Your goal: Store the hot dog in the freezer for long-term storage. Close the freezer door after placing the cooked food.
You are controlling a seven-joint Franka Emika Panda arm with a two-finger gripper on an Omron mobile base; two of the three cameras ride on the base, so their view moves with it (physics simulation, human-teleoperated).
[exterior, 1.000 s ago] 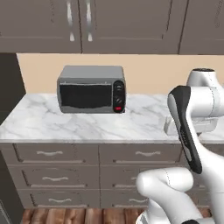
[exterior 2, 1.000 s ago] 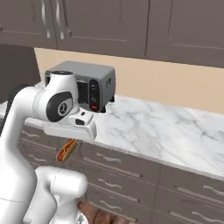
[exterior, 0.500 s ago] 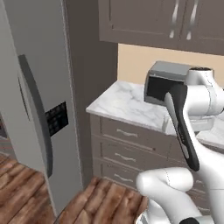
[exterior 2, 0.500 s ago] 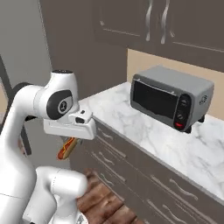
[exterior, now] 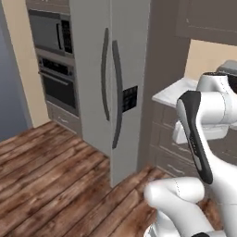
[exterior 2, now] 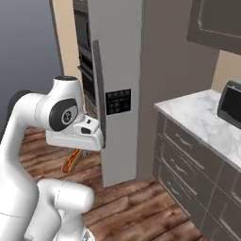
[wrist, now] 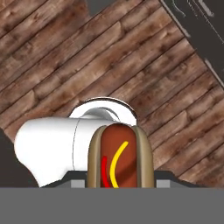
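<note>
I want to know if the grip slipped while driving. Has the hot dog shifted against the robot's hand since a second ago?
No. In the right base view the hot dog hangs just below the white hand, same spot as before; only the kitchen behind shifted.

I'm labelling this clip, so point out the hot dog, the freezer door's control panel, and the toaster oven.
hot dog [wrist: 120, 157]: hand view, on the sausage between the bun halves.
control panel [exterior: 130, 98]: left base view, middle of the dark panel.
toaster oven [exterior 2: 231, 104]: right base view, its dark front.
</note>
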